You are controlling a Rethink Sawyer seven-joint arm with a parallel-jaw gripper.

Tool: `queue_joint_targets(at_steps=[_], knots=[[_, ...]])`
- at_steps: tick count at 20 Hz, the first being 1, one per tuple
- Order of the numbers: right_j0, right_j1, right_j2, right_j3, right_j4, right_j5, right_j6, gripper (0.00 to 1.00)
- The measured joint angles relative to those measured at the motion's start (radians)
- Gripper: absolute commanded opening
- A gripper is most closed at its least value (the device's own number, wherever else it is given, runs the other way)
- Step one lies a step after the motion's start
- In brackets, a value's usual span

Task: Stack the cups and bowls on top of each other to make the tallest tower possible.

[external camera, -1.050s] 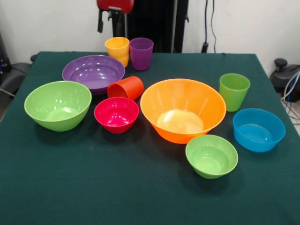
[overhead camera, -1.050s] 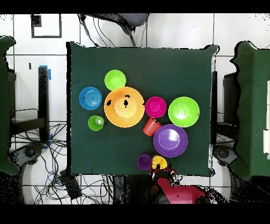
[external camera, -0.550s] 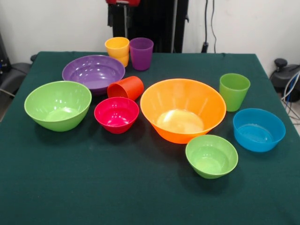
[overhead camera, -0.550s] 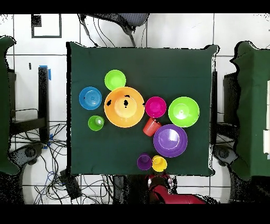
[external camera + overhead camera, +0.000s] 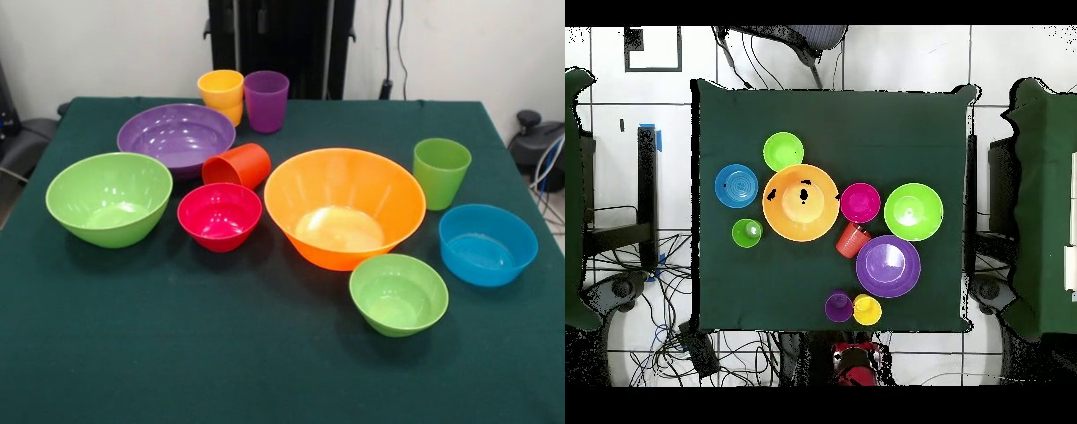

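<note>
10 pieces sit apart on the green table [image 5: 265, 362] with no tower begun: the large orange bowl [image 5: 344, 208] in the middle, 5 other bowls around it, the orange-red cup [image 5: 237, 165] on its side touching the purple bowl [image 5: 177, 135], the yellow cup [image 5: 221, 95] and purple cup [image 5: 266, 100] at the robot's edge. only a red part of the arm [image 5: 856, 362] shows beyond that edge in the overhead view, and i cannot tell how its pincer is set. the tipped cup could roll if nudged, and the 2 adjacent cups leave little room to grasp 1 without knocking the other.

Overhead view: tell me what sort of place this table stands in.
Probably a robot lab or test room: a green-covered table on a pale tiled floor, loose cables on the floor beside it, and bright plastic bowls set out as test pieces.
</note>
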State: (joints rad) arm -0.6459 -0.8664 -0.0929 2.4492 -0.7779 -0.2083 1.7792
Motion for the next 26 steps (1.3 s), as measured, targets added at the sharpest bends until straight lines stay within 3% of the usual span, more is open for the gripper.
queue_joint_targets(at_steps=[15,21,26], knots=[[-0.001,-0.01,0.029,0.006,-0.008,0.0,0.0,1.0],[0.02,0.033,0.015,-0.014,-0.024,0.0,0.0,1.0],[0.075,0.081,-0.02,-0.05,-0.024,0.0,0.0,1.0]])
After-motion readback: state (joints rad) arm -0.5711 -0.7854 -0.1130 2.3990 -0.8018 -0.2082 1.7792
